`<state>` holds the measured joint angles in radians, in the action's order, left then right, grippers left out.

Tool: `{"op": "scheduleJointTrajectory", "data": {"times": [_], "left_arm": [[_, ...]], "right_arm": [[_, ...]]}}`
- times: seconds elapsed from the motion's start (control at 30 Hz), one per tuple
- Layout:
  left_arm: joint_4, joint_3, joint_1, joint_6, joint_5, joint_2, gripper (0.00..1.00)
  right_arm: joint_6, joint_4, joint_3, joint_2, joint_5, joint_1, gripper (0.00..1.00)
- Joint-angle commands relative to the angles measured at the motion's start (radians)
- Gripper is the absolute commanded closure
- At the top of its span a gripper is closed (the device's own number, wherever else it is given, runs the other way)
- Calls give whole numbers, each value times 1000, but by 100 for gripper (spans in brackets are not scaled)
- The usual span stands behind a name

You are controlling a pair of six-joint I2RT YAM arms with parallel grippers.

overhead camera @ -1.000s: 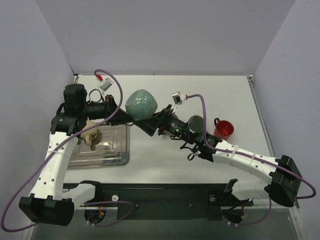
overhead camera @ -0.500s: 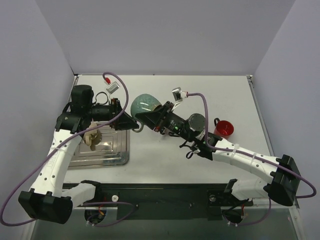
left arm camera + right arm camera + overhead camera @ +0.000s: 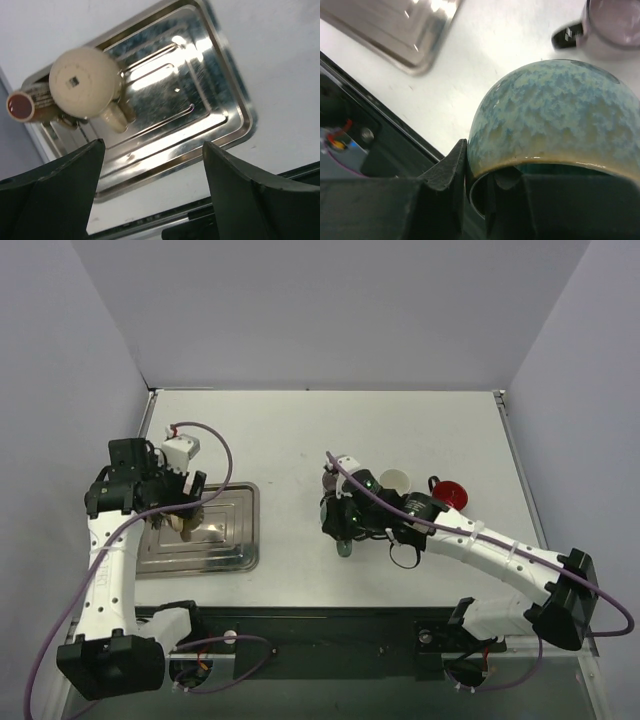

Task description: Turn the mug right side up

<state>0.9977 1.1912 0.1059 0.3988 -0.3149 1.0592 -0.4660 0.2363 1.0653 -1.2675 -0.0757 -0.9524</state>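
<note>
**Current state**

1. Right end effector: closed on the mug. One finger lies inside the rim and the other against the outer glazed wall, so the grip is a pinch on the rim only.
2. Left end effector: jaws spread wide, with nothing between them. It hangs directly above the tray, which holds a cream round object.
3. Mug location: to the robot's right of the tray and well apart from it, over the open worktop. In the overhead view the right wrist covers the mug almost entirely.

**Governing relation**

- The long axis of the mug runs along the approach line of the right end effector. The mouth faces the wrist and the closed, rounded base points away from it, toward the worktop.
- In the overhead view the right wrist points downward at a slant, so the mug is judged to be tilted well away from upright.
- Whether the base touches the worktop cannot be determined from these views.
- The right arm is the only arm at the mug. The left arm stands off over the tray.

**Next move (assessment)**

Make sure the base is seated, lowering the mug if need be, then release. A rim pinch on a glazed wall gives little resistance to swinging, so bring the axis vertical before opening.
</note>
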Motion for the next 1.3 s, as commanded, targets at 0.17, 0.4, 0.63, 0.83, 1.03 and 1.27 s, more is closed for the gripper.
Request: {"op": "scheduleJointTrajectory", "data": {"times": [0.17,0.4,0.63,0.83,1.03,1.27], "left_arm": [[-169,-215,179,100,165,22,10],[-361,-352,190,-5,145,47,10],[-475,-419,189,-70,177,82,9],[-597,-469,183,-106,165,76,9],[-651,-458,184,-103,192,159,21],[-726,-456,186,-68,217,257,35]], "right_arm": [[3,6,-151,-142,-13,-45,100],[-17,-91,-171,-262,-61,-14,100],[0,-16,-117,-241,-3,-25,51],[47,129,-38,-129,166,-68,29],[69,170,-28,-26,257,-68,29],[72,195,21,19,306,-68,29]]}}
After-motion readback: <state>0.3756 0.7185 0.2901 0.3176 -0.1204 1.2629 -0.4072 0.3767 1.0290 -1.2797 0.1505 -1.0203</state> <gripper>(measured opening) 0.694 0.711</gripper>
